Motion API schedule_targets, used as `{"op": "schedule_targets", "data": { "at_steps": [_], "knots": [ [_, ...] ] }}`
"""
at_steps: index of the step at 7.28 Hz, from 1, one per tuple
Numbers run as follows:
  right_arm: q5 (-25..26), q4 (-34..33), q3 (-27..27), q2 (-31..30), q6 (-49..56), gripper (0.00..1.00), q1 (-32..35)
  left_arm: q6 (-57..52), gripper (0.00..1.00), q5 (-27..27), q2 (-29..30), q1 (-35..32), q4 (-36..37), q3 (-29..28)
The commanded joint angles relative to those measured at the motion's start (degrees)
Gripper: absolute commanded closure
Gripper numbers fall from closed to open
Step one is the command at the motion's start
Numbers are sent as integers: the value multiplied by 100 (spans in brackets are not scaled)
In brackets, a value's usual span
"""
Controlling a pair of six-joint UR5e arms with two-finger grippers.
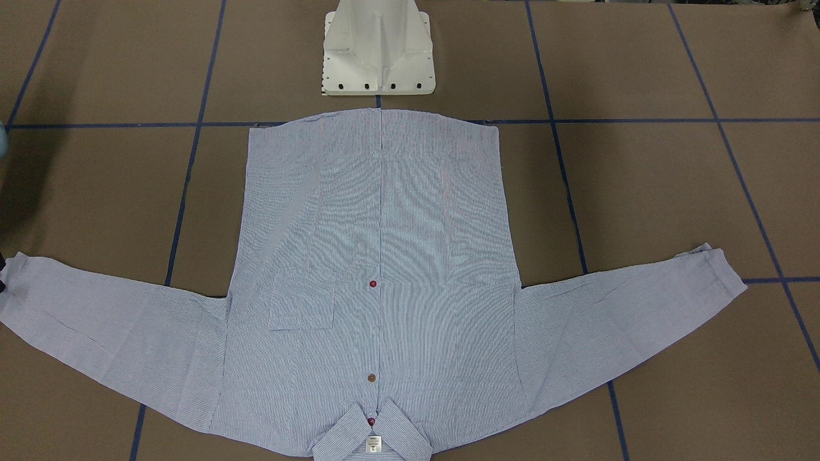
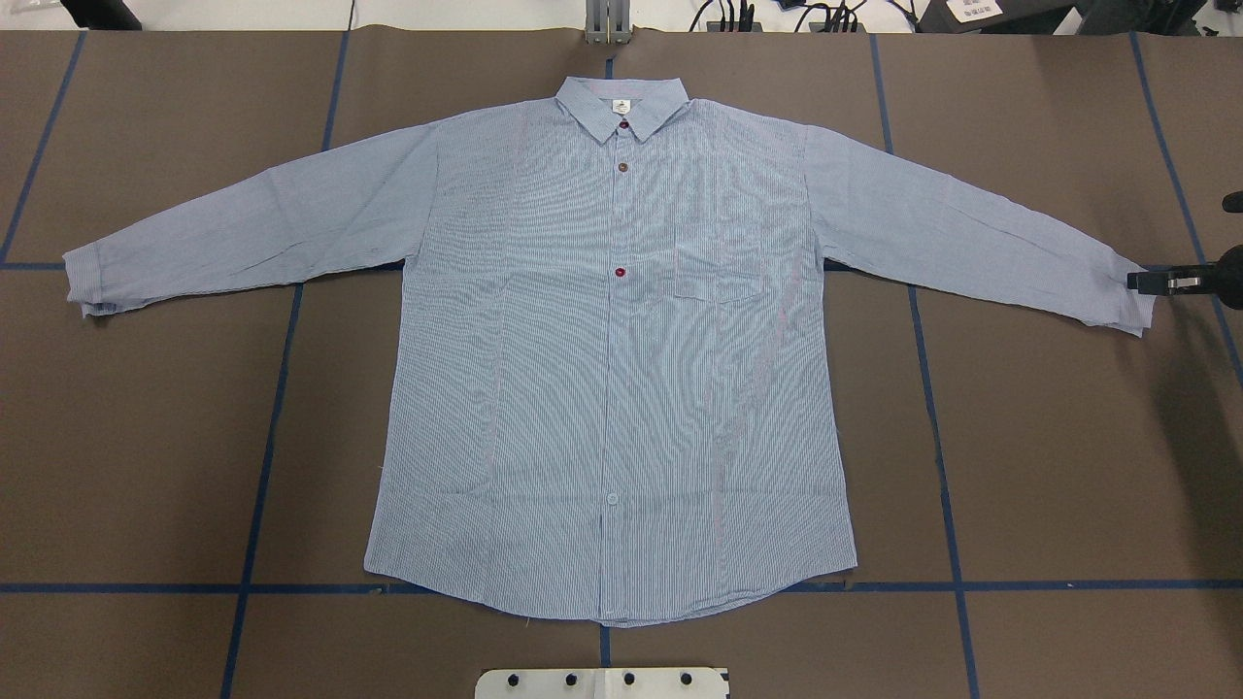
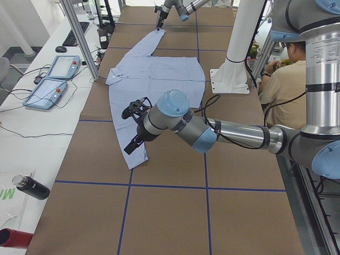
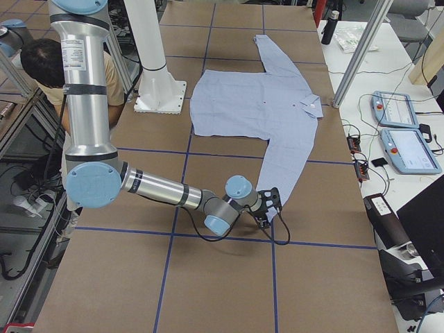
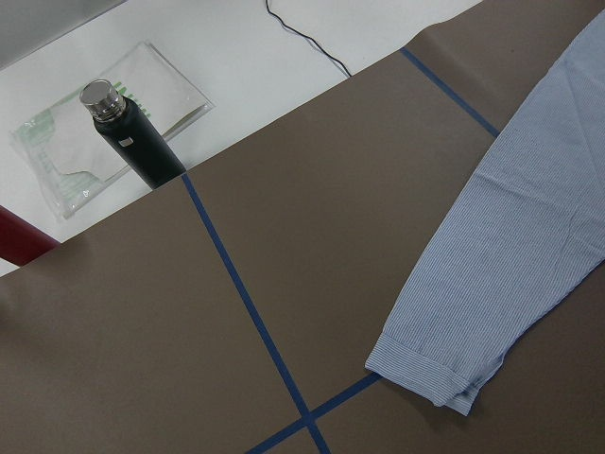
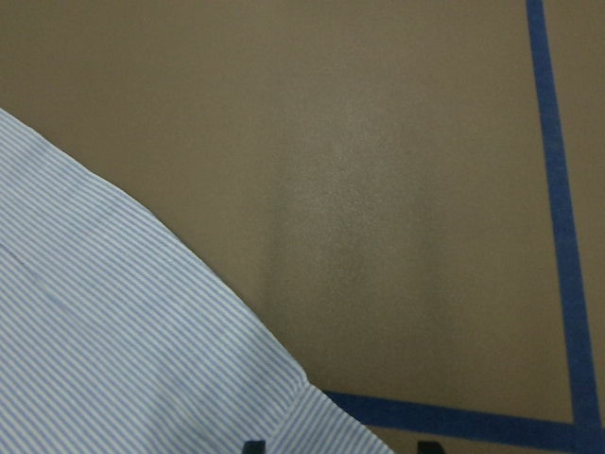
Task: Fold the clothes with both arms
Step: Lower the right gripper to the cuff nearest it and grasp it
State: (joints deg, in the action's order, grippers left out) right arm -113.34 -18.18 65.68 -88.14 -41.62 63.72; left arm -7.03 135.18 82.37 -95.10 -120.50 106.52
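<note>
A light blue-and-white finely striped woven button-up shirt point(image 2: 602, 388) lies flat, front up, on the matte brown paper-covered table point(image 2: 146, 437), which thin blue tape lines point(image 2: 260, 456) divide into squares. Its pointed collar point(image 2: 621, 102) is on the side away from the white pedestal base point(image 1: 378, 51), and its curved hem is near it. Both long, lightly creased sleeves are spread outward. Round dark red buttons point(image 2: 620, 273) run down the placket beside a square chest pocket point(image 2: 717, 262). The black two-finger right gripper point(image 2: 1141, 282) sits low at the right cuff point(image 2: 1117, 291) with its fingertips apart, one over the cuff's corner and the other over bare paper. The black left gripper point(image 3: 132, 147) hovers over the left cuff point(image 5: 425, 374), its jaws wide open.
</note>
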Motion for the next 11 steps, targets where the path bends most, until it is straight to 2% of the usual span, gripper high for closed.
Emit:
{"op": "schedule_targets", "data": {
  "at_steps": [1,2,4,6,7,8,9,10,11],
  "knots": [
    [14,43,-29,7,-13,53,-26,-9,0,0,-2,0,0,0],
    [14,43,-29,7,-13,74,-35,-18,0,0,-10,0,0,0],
    [5,51,15,7,-22,100,-53,-26,0,0,-10,0,0,0],
    [-39,51,94,7,-22,100,-44,-27,0,0,-19,0,0,-9],
    [-222,-97,547,-1,-74,100,-26,-27,0,0,-19,0,0,-18],
    [-493,-759,1221,86,-535,100,26,-27,0,0,-19,0,8,-18],
    [-496,-1784,2063,243,-671,100,26,-27,0,0,-19,0,9,-18],
    [-444,-3065,2820,645,-881,100,0,-18,0,0,-19,0,9,-18],
    [-382,-4026,3228,1258,-1344,100,-183,-9,0,0,-10,0,0,-18]
  ]
}}
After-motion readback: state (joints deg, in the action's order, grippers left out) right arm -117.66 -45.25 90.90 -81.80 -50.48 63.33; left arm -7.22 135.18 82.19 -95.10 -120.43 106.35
